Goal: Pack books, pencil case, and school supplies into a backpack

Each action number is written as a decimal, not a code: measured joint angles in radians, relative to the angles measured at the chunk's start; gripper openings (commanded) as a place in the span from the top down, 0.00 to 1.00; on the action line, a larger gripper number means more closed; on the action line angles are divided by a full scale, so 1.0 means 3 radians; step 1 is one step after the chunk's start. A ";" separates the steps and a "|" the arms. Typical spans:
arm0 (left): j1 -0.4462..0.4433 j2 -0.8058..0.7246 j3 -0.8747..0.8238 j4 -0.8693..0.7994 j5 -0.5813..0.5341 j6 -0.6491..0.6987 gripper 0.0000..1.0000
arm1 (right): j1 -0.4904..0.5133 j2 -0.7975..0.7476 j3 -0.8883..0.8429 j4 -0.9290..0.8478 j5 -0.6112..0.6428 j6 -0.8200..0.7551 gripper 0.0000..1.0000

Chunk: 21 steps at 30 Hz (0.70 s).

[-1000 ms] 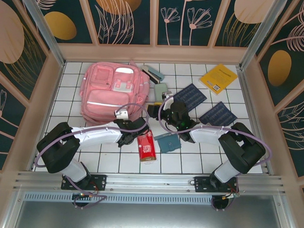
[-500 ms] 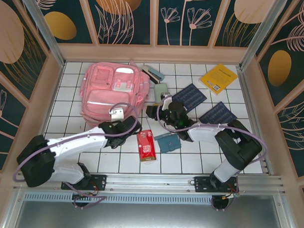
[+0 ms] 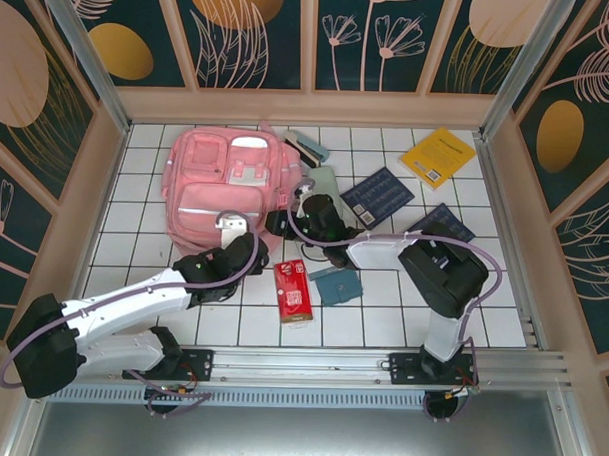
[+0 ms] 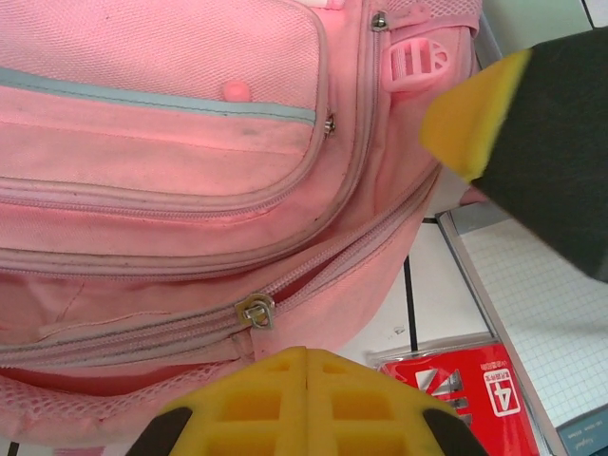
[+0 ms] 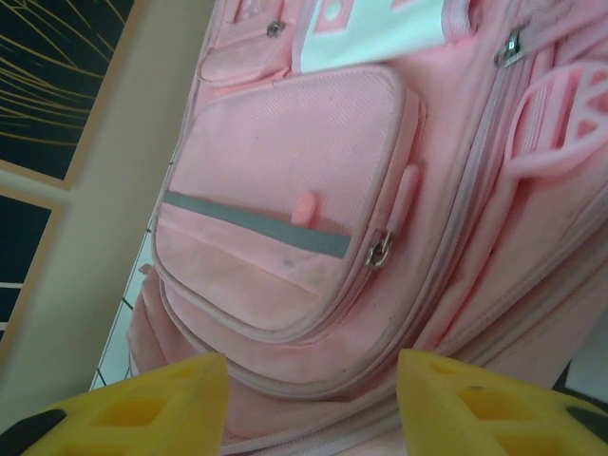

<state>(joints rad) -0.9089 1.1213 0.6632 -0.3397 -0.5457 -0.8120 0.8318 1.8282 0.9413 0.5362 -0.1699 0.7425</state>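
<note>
Yellow pads on my left gripper [image 4: 306,359] are pressed flat together, with nothing pinched between them that I can see. Right in front of the tips is the bottom edge of the backpack [image 4: 180,142]. A little metal zipper pull [image 4: 256,312] sits just ahead of them and a touch to the left, but I can't tell if it's touching. Off to that gripper's right, lying close by on the white tiles [image 4: 427,285], is the red packet [image 4: 454,382], with a corner of the teal square [image 4: 587,441] just past it.

My right gripper [image 5: 312,370] faces the same bag, its fingers standing roughly halfway apart. Pink fabric shows in the gap. Can't say whether the pads touch it, but nothing looks clamped. Straight ahead of it is the front pocket [image 5: 294,152] with its grey strip [image 5: 255,228].

Further out, seen from above: the mint pencil case [image 3: 323,181] lies just beside my right gripper's wrist, on the side away from my bases. The stapler [image 3: 305,146] is beyond that, right by the bag's far corner. One navy book [image 3: 378,191] lies out behind the right gripper. A second navy book [image 3: 440,225] is partly under my right arm. The yellow book [image 3: 439,156] is farthest off, toward the back right corner.
</note>
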 measured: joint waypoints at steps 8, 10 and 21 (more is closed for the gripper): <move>0.0000 -0.0029 -0.0085 0.0005 0.0084 -0.0014 0.64 | 0.0070 0.0028 0.0023 -0.0278 0.0207 0.0048 0.49; 0.0000 0.0072 -0.0085 -0.0004 0.0085 -0.0025 0.64 | 0.0069 0.0024 0.0023 -0.0333 0.0270 0.0033 0.49; 0.0000 0.0740 0.0192 -0.0287 -0.0017 -0.0203 0.60 | -0.0142 -0.0468 -0.0303 -0.0394 0.0571 -0.0196 0.47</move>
<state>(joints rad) -0.9089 1.3434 0.7208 -0.4259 -0.5507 -0.8730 0.7891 1.6878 0.8505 0.4179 0.0013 0.6838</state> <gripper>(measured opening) 0.392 0.522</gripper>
